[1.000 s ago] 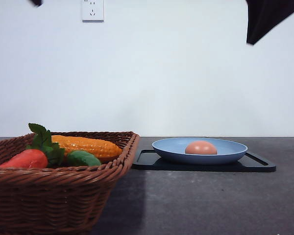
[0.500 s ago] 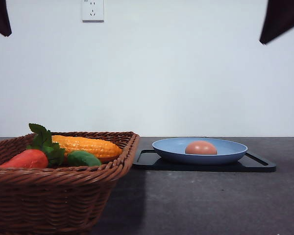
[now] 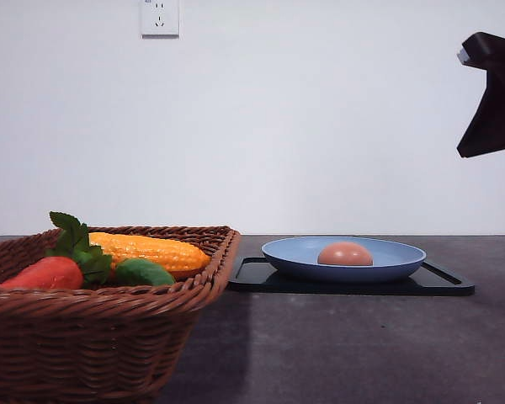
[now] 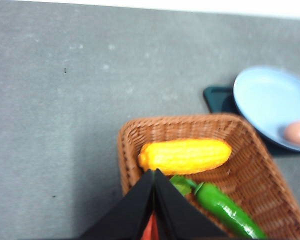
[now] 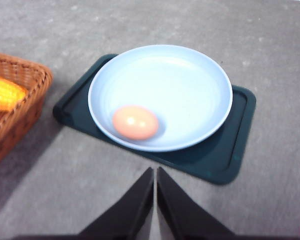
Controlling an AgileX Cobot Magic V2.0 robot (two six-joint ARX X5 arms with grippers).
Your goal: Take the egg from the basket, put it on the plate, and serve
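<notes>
**A:** Status? Egg point(image 3: 345, 253) is in the plate point(image 3: 397, 262), lying free near the rim on the basket side. Plate sits on the black tray point(image 3: 448, 286), which is on the bench point(image 3: 337, 353).

**B:** Confirmed from the right wrist view: egg point(image 5: 135, 122) inside the blue plate point(image 5: 190, 85), nothing touching it. Right tool point(image 5: 154, 187) has its fingers pressed together, clenched on nothing, and it hangs above the bench just short of the tray point(image 5: 235, 165).

**A:** What moved? In the front view the right arm point(image 3: 495, 101) has dropped lower at the right edge over the last second; it was up in the top corner before. The left arm came in at the top left half a second ago and is now barely a sliver at the left edge.

**B:** Egg, plate, tray and basket point(image 3: 109, 337) haven't shifted at all across those frames.

**A:** Left tool?

**B:** Left tool point(image 4: 154, 177) is also clenched and empty, over the basket point(image 4: 250, 165), above the corn point(image 4: 185, 156) and green pepper point(image 4: 225, 210). Something red shows just under its tips.

**A:** So the transfer step looks done. Remaining is the serve.

**B:** My read too. The right arm coming down near the tray suggests it's lining up for that, but both tools would need to release first to grab anything. Risk: egg is loose and will roll if the plate tilts.
</notes>
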